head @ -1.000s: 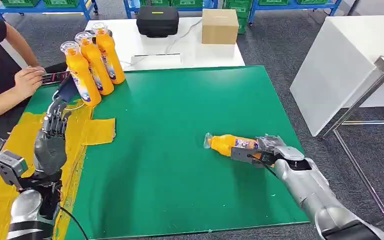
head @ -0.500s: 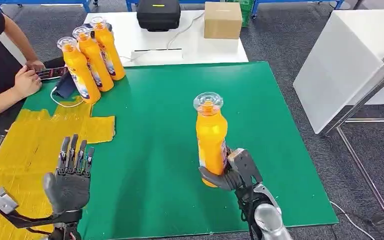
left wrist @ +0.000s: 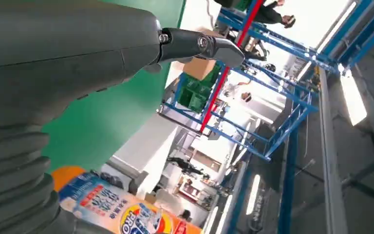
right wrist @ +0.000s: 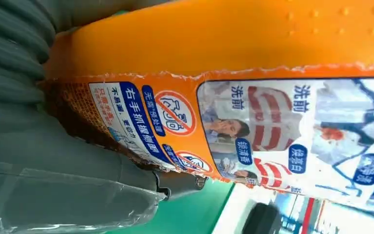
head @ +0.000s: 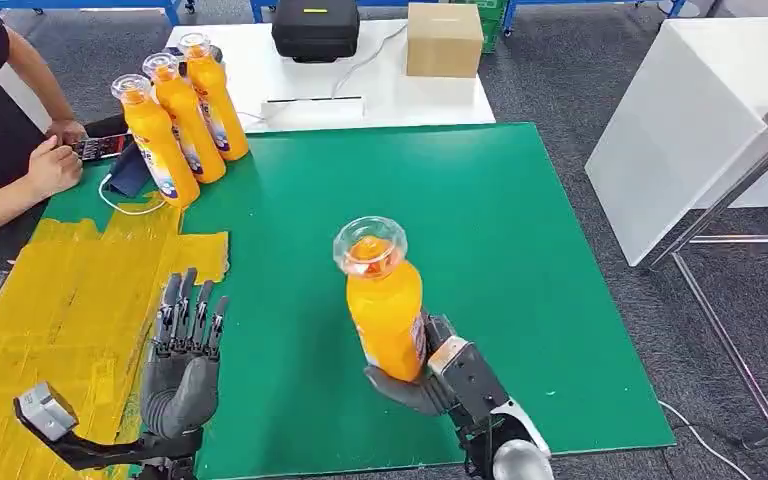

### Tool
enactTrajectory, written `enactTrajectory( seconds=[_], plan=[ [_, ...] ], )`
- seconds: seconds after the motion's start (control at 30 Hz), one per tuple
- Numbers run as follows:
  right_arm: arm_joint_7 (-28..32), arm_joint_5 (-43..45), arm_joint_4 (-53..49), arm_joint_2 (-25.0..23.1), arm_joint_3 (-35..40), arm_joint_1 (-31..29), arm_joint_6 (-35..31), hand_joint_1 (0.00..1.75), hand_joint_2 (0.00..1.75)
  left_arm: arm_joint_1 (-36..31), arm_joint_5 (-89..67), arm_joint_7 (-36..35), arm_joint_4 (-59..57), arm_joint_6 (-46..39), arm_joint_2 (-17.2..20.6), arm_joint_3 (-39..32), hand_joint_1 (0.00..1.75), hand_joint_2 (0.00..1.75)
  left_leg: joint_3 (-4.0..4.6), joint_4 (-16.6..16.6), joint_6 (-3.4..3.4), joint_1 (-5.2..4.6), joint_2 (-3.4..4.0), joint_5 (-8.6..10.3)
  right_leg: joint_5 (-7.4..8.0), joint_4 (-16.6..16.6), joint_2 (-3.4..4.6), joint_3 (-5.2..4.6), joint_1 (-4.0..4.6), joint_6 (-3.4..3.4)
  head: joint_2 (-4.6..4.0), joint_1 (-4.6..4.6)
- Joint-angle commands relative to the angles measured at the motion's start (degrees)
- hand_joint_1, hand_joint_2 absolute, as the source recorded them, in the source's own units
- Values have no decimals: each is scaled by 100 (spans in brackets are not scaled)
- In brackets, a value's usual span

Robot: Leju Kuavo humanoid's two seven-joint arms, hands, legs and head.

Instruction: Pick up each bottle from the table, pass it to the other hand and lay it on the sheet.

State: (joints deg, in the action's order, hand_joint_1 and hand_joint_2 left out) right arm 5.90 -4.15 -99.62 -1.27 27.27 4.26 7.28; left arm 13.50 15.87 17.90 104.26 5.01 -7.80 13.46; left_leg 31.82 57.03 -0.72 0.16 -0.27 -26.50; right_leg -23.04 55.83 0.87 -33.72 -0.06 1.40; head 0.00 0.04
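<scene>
Head view shows my right hand (head: 440, 375) at the near edge of the desk (head: 520, 230), its fingers (head: 398, 385) clasped round the base of an orange detergent bottle (head: 385, 305), which I carry upright above the green mat, cap up, leaning toward the left. My left hand (head: 182, 350) waits near left beside the yellow sheet (head: 50, 310), fingers spread and holding nothing, ready, I judge, to receive it. Far left, three more orange bottles (head: 175, 115) stand in a row, beside a person's hand (head: 50, 165).
</scene>
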Motion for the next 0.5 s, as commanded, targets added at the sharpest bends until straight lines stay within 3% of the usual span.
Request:
enactTrajectory(
  seconds=[0.03,0.23,0.5],
  plan=[
    [-23,28,233,228,547,-304,74,175,175,-182,-456,162,2,-296,238,549,0,175,-10,-5,2,0,1,-2,-2,-4,-5,9,0,0,0,2],
    [-219,-135,180,400,1016,-523,319,175,175,-241,-1406,174,137,-788,381,1049,0,175,-11,-3,2,1,5,-4,-4,-3,-2,12,1,1,0,2],
    [-222,-339,123,602,1338,-620,508,175,175,-189,-1906,151,306,-669,665,1411,0,175,-10,-4,2,0,4,-3,-4,-4,-2,11,0,-1,0,0]
  ],
)
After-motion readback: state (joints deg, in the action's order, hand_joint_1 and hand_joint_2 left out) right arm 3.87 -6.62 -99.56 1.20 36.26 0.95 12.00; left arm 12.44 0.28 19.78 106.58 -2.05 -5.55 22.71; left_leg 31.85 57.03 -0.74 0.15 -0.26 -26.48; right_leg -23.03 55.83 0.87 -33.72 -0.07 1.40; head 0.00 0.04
